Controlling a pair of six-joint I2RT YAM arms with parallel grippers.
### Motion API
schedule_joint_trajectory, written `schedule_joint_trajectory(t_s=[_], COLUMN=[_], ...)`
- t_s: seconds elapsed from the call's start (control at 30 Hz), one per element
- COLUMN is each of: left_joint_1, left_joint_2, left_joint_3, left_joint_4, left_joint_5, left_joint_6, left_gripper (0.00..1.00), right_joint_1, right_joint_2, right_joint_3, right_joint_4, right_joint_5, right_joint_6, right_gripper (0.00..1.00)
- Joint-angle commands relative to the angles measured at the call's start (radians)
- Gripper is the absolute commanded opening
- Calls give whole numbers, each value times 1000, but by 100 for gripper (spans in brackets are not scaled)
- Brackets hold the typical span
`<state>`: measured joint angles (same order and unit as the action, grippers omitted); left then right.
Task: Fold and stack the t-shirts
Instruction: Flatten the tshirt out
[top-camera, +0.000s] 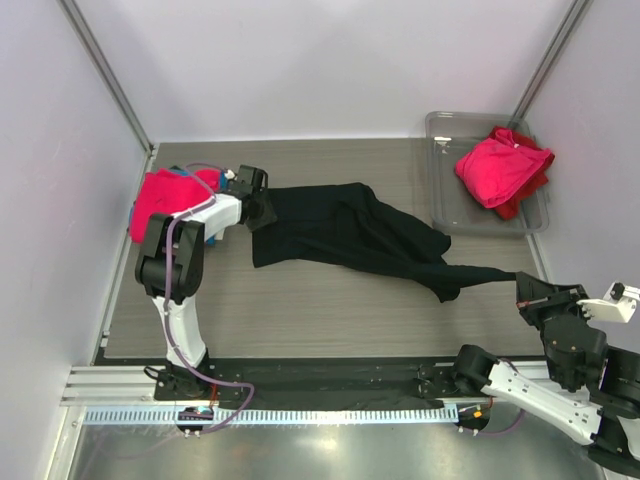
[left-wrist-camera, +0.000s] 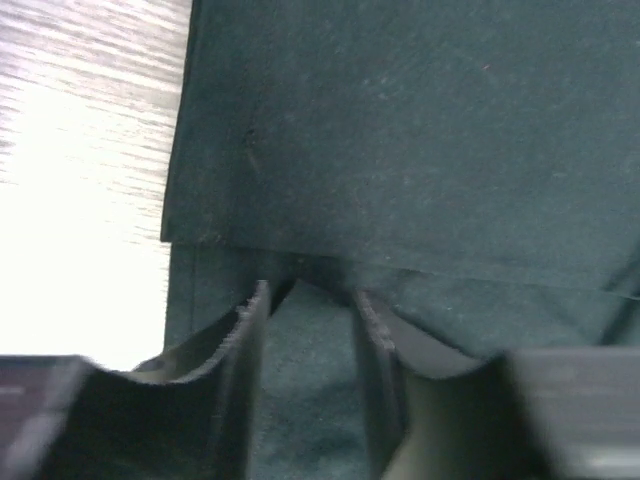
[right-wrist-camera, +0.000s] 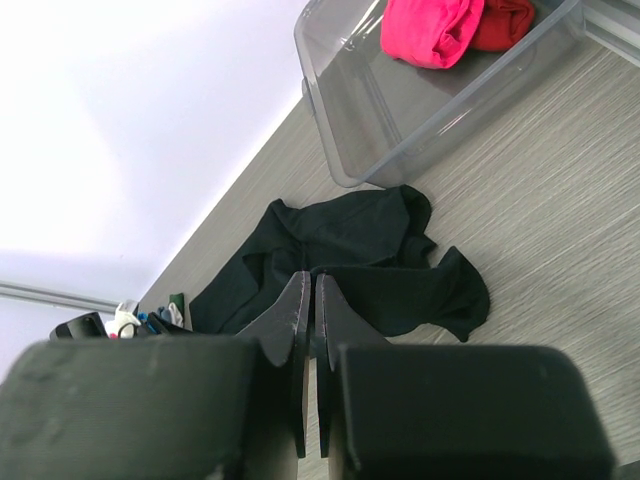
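One tray is standing near the black t-shirt; left end effector is straddling it spread, right end effector is pinching it.

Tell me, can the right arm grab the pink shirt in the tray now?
Probably not yet. The right gripper is shut on the black shirt, so it is busy. The pink shirt lies uncovered in the tray.

Grey wood-grain counter, 1 black t-shirt lying rumpled across its middle and trailing toward the right side, pink t-shirt heap by the left edge, 1 clear plastic tray in the far right corner, well apart from the heap.
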<state>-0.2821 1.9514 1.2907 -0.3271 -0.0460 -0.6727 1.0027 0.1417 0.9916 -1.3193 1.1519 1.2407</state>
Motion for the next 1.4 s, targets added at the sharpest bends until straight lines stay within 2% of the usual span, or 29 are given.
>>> schedule_joint_trajectory(t_s=[0.0,0.1,0.13,0.23,0.43,0.63,0.73,0.97,1.17,1.37], left_joint_1=[-6,-6,-6,-6,-8,-8,-8,-9,-107,-218], left_joint_2=[15,29,30,-2,-84,-252,-368,-471,-620,-776], left_joint_3=[44,58,61,52,13,-65,-108,-234,-401,-596], left_joint_4=[-15,-33,-35,-35,-27,-33,-36,0,20,22], left_joint_5=[18,23,24,21,2,-28,-19,82,55,3], left_joint_6=[18,18,18,18,16,-7,-37,-82,-87,-111], left_gripper=[37,31,18,0,0,0,0,0,0,0], right_joint_1=[8,13,14,20,30,74,111,131,131,132], right_joint_2=[-19,-24,-24,-14,1,62,177,377,434,353], right_joint_3=[2,2,2,4,-1,-15,-15,-5,-60,-110], right_joint_4=[12,12,11,9,6,6,6,9,19,20], right_joint_5=[66,68,69,72,83,114,137,147,109,91], right_joint_6=[40,40,40,39,54,101,121,109,129,134], right_gripper=[7,7,7,6,6,7,3,1,1,1])
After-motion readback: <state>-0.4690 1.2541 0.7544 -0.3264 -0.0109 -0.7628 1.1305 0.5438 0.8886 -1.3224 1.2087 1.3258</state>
